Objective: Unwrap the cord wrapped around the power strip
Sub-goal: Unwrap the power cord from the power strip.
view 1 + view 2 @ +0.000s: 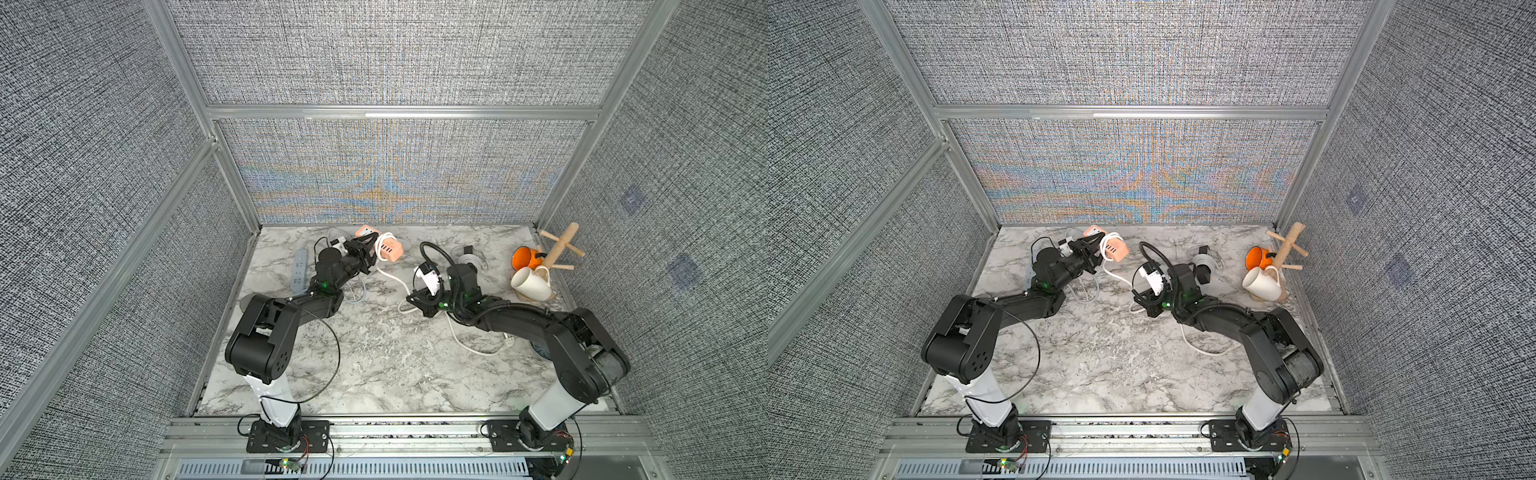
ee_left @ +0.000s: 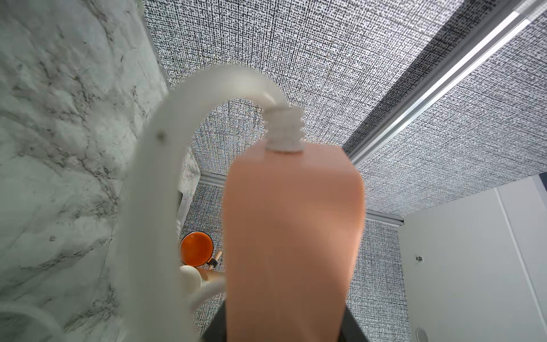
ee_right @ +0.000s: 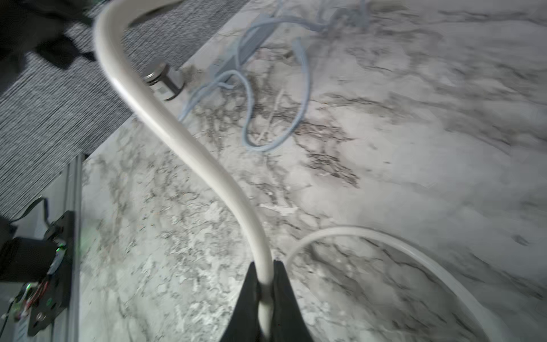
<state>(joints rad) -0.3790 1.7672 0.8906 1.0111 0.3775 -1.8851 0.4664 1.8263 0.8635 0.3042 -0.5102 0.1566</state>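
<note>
The peach power strip (image 1: pixel 391 251) is lifted off the marble table near the back, and my left gripper (image 1: pixel 371 248) is shut around its middle. In the left wrist view the power strip (image 2: pixel 293 231) fills the middle, with dark fingers (image 2: pixel 353 325) on either side. The white cord (image 2: pixel 165 165) leaves its far end and arcs back over it. In both top views the cord (image 1: pixel 395 279) runs down to my right gripper (image 1: pixel 409 300). That gripper (image 3: pixel 265 281) is shut on the cord (image 3: pixel 189 142), which then curls on over the table (image 1: pixel 473 349).
A grey-blue power strip (image 1: pixel 300 270) with a pale blue cable (image 1: pixel 356 291) lies at the left. A grey coiled cord with a black plug (image 1: pixel 469 259) lies behind my right arm. A wooden mug tree (image 1: pixel 559 247), an orange mug (image 1: pixel 524 257) and a white mug (image 1: pixel 530 282) stand at the back right.
</note>
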